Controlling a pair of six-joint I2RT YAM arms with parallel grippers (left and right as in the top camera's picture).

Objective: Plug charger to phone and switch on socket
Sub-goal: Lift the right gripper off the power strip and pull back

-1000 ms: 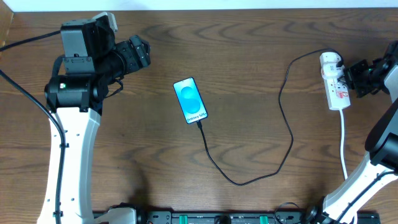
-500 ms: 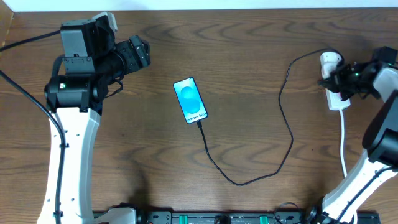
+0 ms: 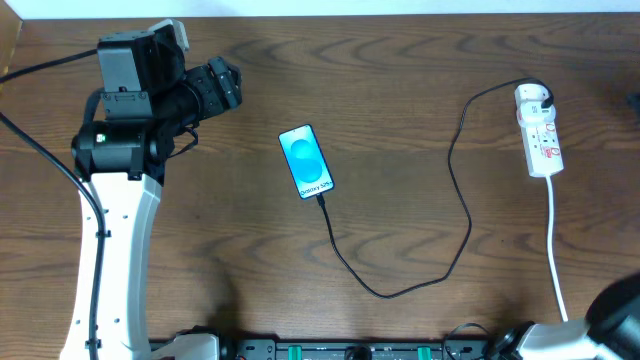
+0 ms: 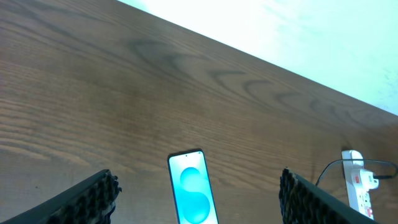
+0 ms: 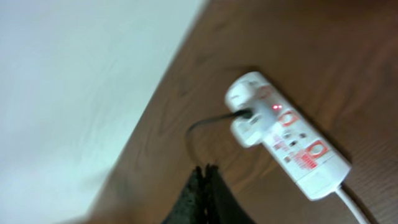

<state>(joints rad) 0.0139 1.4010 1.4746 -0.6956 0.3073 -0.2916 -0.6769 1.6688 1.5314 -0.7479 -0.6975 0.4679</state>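
The phone (image 3: 305, 161) lies screen up at the table's middle, its blue screen lit; it also shows in the left wrist view (image 4: 193, 194). The black charger cable (image 3: 450, 250) runs from the phone's lower end in a loop to the white adapter (image 3: 533, 96) on the socket strip (image 3: 541, 140) at the far right. My left gripper (image 3: 226, 84) is open and empty, held above the table left of the phone (image 4: 198, 178). My right gripper (image 5: 206, 171) is shut and empty, off the strip (image 5: 289, 137), where a small red light (image 5: 275, 107) glows. It is out of the overhead view.
The strip's white cord (image 3: 554, 240) runs down toward the table's front right. The left arm (image 3: 115, 200) stands over the table's left side. The table's far edge (image 4: 249, 50) meets a pale surface.
My right gripper was at the socket strip half a second ago and has pulled away to the right, out of the overhead view. The left arm, phone and cable have not moved.
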